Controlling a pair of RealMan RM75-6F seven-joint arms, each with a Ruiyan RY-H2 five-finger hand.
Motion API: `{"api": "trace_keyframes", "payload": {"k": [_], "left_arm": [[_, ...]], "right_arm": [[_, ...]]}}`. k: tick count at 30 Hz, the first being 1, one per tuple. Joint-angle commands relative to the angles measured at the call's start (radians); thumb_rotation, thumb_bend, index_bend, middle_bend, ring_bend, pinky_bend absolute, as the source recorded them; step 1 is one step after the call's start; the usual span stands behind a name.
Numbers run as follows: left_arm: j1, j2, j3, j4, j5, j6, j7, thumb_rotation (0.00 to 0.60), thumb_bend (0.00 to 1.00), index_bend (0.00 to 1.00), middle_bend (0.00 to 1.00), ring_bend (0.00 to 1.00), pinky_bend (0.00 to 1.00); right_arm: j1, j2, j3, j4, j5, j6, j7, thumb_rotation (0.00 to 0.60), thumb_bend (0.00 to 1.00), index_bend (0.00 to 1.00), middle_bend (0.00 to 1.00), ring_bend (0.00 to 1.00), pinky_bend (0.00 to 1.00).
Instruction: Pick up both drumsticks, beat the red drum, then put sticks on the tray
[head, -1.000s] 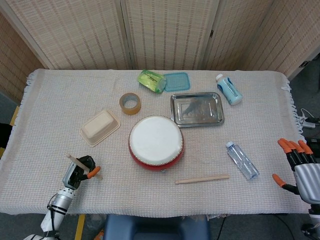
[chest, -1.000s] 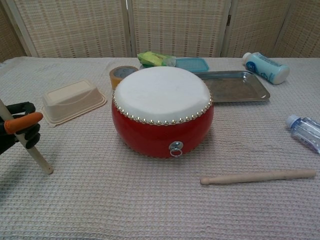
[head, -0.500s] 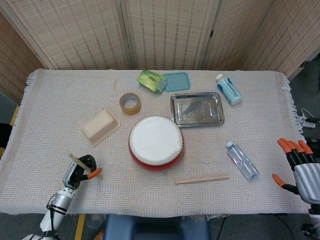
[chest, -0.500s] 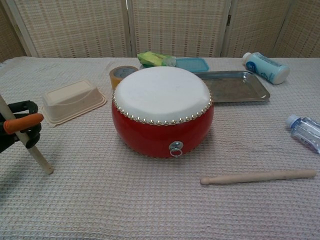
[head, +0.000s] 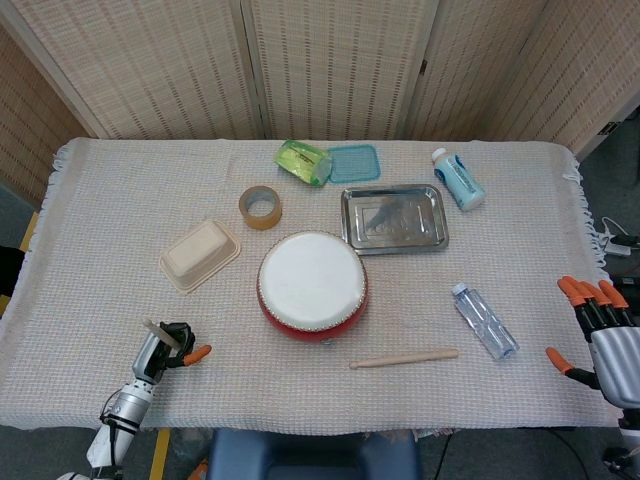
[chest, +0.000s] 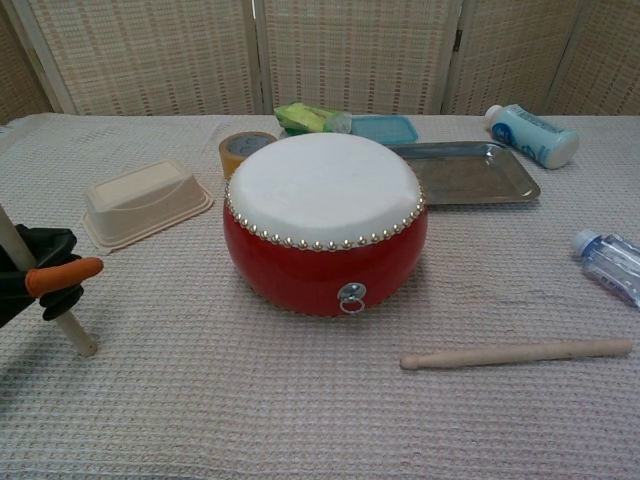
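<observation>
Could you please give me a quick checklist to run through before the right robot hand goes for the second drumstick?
1. Left robot hand grips the first drumstick: ok.
2. Right robot hand holds nothing, fingers spread: ok.
3. Second drumstick lies flat on the cloth, apart from the red drum: ok.
4. Water bottle close beside that drumstick's right end, may obstruct the approach: not ok.
5. Tray bare for the sticks: ok.
6. Firmness of the left grip: cannot tell.

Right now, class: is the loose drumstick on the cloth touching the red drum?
Apart. The chest view shows bare cloth between the loose drumstick and the red drum; the head view agrees.
</observation>
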Motion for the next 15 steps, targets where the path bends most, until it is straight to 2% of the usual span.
{"api": "trace_keyframes", "payload": {"k": [1,15], "left_arm": [[0.003,-0.019,0.011,0.025,0.008,0.0,0.013,0.6,0.21,0.84,0.93,0.81,0.81],[-0.001,-0.096,0.031,0.129,0.005,-0.037,0.06,0.6,0.21,0.86,0.95,0.83,0.84]], "right_arm": [[-0.001,-0.001,0.0,0.0,0.0,0.001,0.0,0.6,0.14,0.0,0.08,0.0,0.04],[-0.007,-0.001,-0.003,-0.001,-0.001,0.005,0.004,0.6,0.14,0.0,0.08,0.0,0.04]]}}
